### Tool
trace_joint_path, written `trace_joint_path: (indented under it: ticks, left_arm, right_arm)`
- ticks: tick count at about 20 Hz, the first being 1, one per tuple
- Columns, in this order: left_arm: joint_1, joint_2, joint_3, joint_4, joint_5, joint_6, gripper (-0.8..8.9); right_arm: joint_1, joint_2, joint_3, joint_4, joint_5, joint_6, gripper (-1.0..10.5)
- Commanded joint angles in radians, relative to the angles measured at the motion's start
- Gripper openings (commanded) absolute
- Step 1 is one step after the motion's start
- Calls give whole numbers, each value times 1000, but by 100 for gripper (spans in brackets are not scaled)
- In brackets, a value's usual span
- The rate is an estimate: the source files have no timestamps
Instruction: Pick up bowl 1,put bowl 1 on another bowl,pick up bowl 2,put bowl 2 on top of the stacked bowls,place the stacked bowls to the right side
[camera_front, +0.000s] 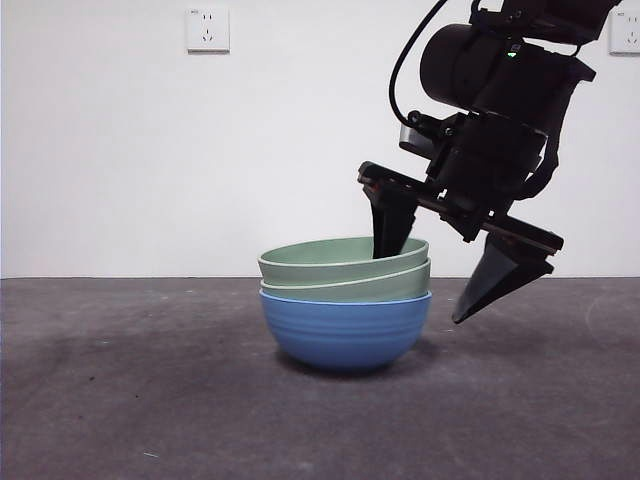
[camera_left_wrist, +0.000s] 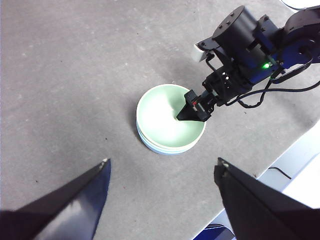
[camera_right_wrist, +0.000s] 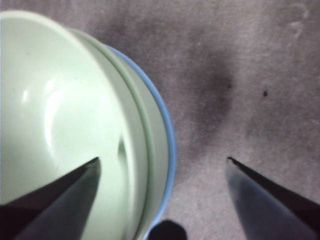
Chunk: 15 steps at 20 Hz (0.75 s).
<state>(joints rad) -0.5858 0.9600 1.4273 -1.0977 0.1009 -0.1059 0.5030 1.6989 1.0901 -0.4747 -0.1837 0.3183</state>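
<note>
Black jaws of the right gripper (camera_front: 455, 262) were spread wide and gripped nothing: one jaw dipped inside the top pale green bowl (camera_front: 330, 256), the other hung outside the rim, straddling the wall of the stacked bowls (camera_front: 345, 305). Its arm (camera_front: 500, 70) slanted down from the upper right. The blue ridged bowl (camera_front: 345, 330) sat on the grey table (camera_front: 120, 400), two green bowls nested in it. The left gripper (camera_left_wrist: 162, 197) hovered well apart, jaws spread, empty.

Your right gripper (camera_front: 435, 265) straddles the stacked bowls' (camera_front: 345, 305) 3 o'clock rim: one jaw inside, one outside, spread wide.
</note>
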Motion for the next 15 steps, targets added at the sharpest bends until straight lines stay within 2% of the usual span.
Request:
trace_joint_path:
  ticks: [1,3,6,10,15]
  left_arm:
    - [-2,-2,3,4,6,3,351]
    - [-2,-2,3,5,6,3,351]
    - [-2,-2,3,5,6,3,351]
    - [-2,-2,3,5,6,3,351]
    - [-2,-2,3,4,6,3,351]
  right_arm:
    - [1,18,-1,4,-3,6,366]
    - [1,18,-1,4,-18,6,306]
    - [1,18,-1,4,-28,4,117]
    - [1,18,-1,4,-28,2,-5]
    - [1,10,0,4,-28,-3,-11]
